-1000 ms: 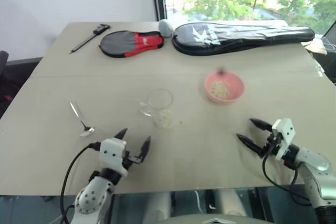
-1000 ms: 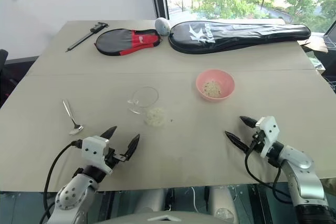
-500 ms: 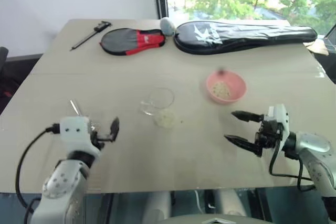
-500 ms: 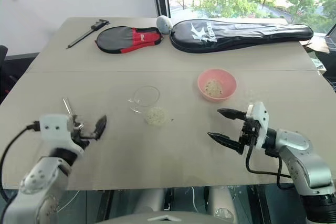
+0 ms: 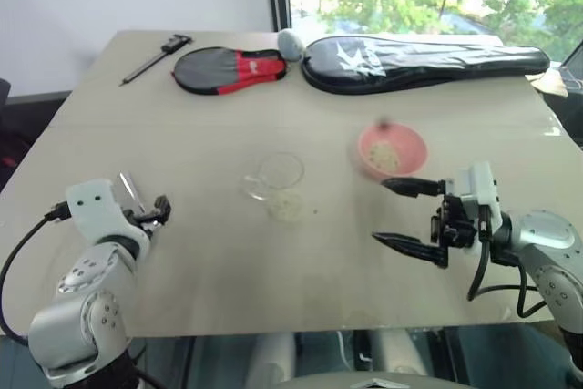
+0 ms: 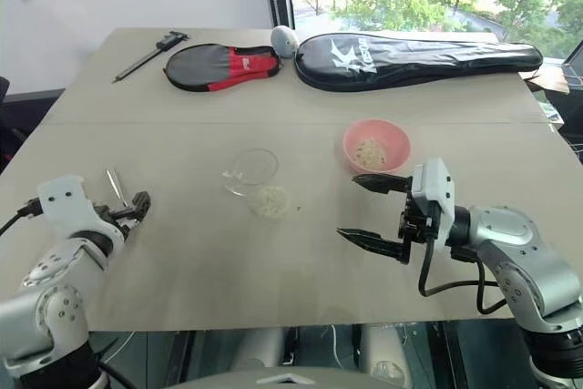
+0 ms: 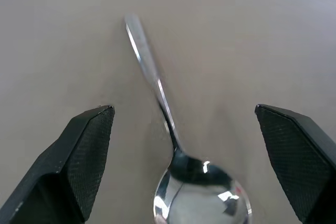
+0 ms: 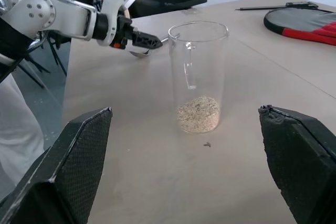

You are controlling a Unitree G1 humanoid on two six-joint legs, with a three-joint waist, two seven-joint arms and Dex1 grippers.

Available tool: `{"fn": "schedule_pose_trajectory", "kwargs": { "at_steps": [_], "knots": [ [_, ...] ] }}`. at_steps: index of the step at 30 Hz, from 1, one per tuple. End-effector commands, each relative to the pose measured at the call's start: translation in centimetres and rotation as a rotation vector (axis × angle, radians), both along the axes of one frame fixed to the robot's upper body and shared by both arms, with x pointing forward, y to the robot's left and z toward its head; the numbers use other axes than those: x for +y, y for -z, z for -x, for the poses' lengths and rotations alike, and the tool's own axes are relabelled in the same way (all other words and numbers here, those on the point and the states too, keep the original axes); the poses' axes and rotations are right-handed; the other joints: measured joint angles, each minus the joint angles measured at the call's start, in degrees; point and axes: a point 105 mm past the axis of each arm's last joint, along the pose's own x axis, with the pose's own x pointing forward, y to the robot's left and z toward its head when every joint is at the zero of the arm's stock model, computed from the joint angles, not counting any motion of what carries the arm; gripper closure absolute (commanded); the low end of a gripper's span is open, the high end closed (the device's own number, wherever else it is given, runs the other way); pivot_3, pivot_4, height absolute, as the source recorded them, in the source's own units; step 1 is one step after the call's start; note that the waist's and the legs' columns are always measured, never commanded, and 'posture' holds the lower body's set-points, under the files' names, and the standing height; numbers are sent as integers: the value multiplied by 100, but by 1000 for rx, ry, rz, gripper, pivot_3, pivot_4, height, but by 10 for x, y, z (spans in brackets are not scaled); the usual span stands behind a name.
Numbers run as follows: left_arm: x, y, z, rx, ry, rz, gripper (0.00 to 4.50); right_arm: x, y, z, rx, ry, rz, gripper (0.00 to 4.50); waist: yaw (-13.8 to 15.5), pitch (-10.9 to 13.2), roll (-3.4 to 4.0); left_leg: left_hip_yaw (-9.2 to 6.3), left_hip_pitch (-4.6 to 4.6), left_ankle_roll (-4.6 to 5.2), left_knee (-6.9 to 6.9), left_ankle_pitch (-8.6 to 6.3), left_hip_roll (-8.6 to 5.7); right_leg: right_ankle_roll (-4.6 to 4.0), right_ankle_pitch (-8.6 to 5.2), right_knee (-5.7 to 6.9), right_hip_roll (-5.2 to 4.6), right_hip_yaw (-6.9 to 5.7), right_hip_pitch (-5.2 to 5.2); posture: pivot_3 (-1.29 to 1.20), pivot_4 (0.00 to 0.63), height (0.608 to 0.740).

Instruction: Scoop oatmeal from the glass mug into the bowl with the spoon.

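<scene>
A long black racket bag (image 6: 414,48) lies along the beige tabletop's (image 6: 301,261) far edge, with a smaller black-and-red paddle cover (image 6: 221,66) beside it. Nearer the middle sit the small pink bowl (image 6: 376,146) and the clear glass mug (image 8: 197,74), pale oatmeal (image 8: 198,113) at its bottom. The slim silver spoon (image 7: 173,150) lies flat toward the left edge, between the left gripper's (image 7: 184,145) wide-spread fingers. The right gripper (image 6: 364,209), fingers wide and empty, hovers beside the bowl.

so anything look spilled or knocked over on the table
Nothing stands out. The glass mug stands upright with oatmeal at its bottom, the bowl sits level with some oatmeal inside, and the spoon lies flat on the table.
</scene>
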Motion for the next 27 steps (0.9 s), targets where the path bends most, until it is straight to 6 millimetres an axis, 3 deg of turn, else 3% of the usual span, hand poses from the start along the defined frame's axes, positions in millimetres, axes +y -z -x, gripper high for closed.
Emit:
{"fn": "schedule_pose_trajectory", "kwargs": {
  "at_steps": [1, 9, 12, 20, 27],
  "knots": [
    [6, -5, -3, -10, -12, -12, 18, -2, -6, 1, -37, 3, -5, 0, -5, 0, 0, 2, 0, 0, 0, 0, 0, 0, 0, 0, -1, 2, 0, 0, 150, 740],
    [15, 7, -14, 46, -39, 38, 18, -3, -6, -1, -48, 27, -11, 0, -10, 0, -1, 3, 2, 0, 0, 0, 0, -1, 1, 2, -1, 3, 1, 0, 150, 740],
    [18, 14, -14, 92, -38, 34, 747, -3, -7, -2, -48, 35, -11, 0, -8, 0, -1, 3, 4, 0, -1, 0, 0, 1, 3, 4, 0, 3, 1, 0, 150, 740],
    [17, 26, -10, 132, -94, 146, 4486, -2, -7, -2, -47, 30, -10, 0, 2, -5, 8, 3, 9, -1, 3, 1, -6, 1, 2, 7, -7, 3, 9, 0, 150, 740],
    [20, 27, -6, 138, -112, 131, 4486, 0, -8, -4, -47, 24, -16, 0, -3, -8, 12, 4, 10, -1, 3, 1, -8, 3, 4, 7, -9, 5, 11, 0, 150, 740]
  ]
}}
